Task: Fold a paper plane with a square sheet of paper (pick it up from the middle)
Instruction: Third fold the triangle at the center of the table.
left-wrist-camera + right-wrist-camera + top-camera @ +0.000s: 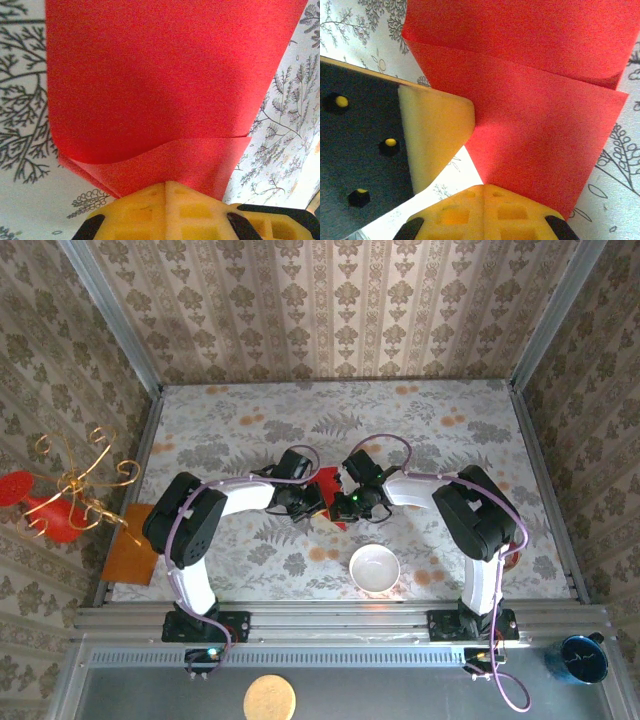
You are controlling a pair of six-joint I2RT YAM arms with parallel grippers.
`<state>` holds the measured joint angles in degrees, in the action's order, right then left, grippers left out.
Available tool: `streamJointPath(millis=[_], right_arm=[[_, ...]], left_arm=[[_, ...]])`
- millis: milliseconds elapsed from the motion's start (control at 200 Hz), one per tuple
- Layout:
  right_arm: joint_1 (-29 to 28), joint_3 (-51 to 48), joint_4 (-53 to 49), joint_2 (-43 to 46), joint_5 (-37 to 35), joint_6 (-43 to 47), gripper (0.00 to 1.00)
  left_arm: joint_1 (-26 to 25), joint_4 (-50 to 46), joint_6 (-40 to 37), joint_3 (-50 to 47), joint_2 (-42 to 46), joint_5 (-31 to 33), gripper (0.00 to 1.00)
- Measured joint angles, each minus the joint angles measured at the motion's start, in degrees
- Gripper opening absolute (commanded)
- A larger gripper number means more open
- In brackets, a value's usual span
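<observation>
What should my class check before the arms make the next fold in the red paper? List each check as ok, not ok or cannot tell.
1. Left fingers shut, tips on the red paper: ok.
2. Right fingers shut, tips at the paper's edge: ok.
3. Folded layers lying flat: not ok; one flap's edge curves instead of running straight in the left wrist view.
4. Bowl apart from the paper: ok.
5. Centre crease straight: cannot tell; it is covered in the top view.
</observation>
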<state>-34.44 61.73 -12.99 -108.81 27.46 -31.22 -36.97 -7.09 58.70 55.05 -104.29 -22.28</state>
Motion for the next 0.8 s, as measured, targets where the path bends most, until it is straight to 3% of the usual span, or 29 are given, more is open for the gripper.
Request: streamJointPath(millis=[395, 800], right_arm=[[0.17, -1.18, 0.17, 0.13, 0.02, 2.78, 0.04], [0.81, -10.91, 1.11, 7.72, -0.02, 4.98, 0.04]], left_arm=[[0.44, -2.58, -1.77, 1.64, -0.76, -0.26, 0.0], [1.07, -3.28, -3.02, 2.25, -1.38, -1.75, 0.0]])
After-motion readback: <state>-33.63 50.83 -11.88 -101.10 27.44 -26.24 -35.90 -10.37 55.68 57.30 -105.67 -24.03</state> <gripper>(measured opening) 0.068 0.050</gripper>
